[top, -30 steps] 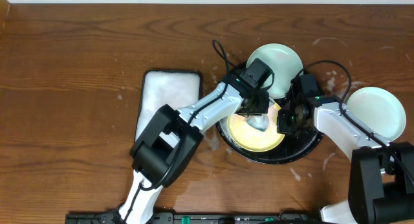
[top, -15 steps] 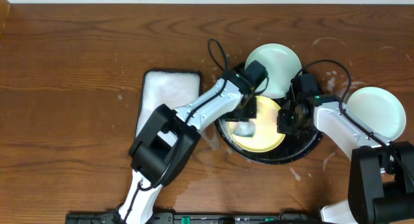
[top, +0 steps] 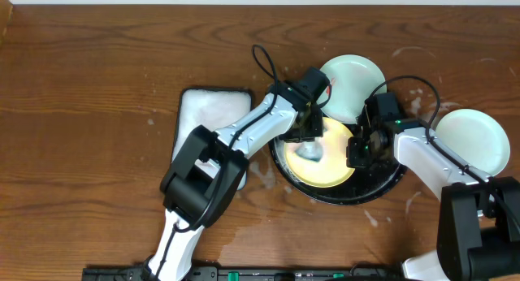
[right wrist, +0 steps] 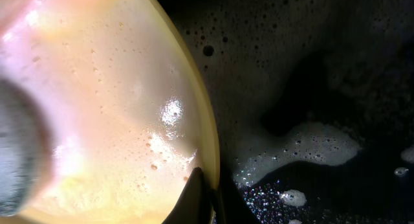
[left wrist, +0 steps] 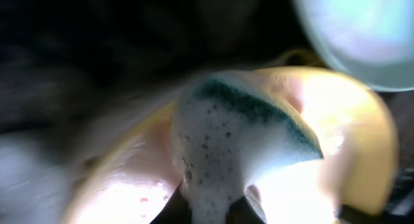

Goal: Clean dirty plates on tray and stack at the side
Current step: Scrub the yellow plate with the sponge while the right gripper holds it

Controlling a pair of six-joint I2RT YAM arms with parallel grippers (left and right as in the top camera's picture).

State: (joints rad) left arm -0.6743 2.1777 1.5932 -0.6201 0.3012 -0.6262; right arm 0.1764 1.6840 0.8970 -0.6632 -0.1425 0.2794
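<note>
A yellow plate lies in the round black tray, wet with suds. My left gripper is shut on a foamy sponge with a green strip and presses it on the yellow plate. My right gripper is shut on the yellow plate's right rim. One mint-green plate overlaps the tray's far edge and also shows in the left wrist view. A second mint-green plate sits on the wood table to the right.
A white rectangular foam-filled tray stands left of the black tray. Soap foam lies on the black tray floor beside the plate. Whitish splashes mark the wood around the tray.
My left gripper with the sponge has shifted left across the yellow plate. The right gripper has held still on the rim.
</note>
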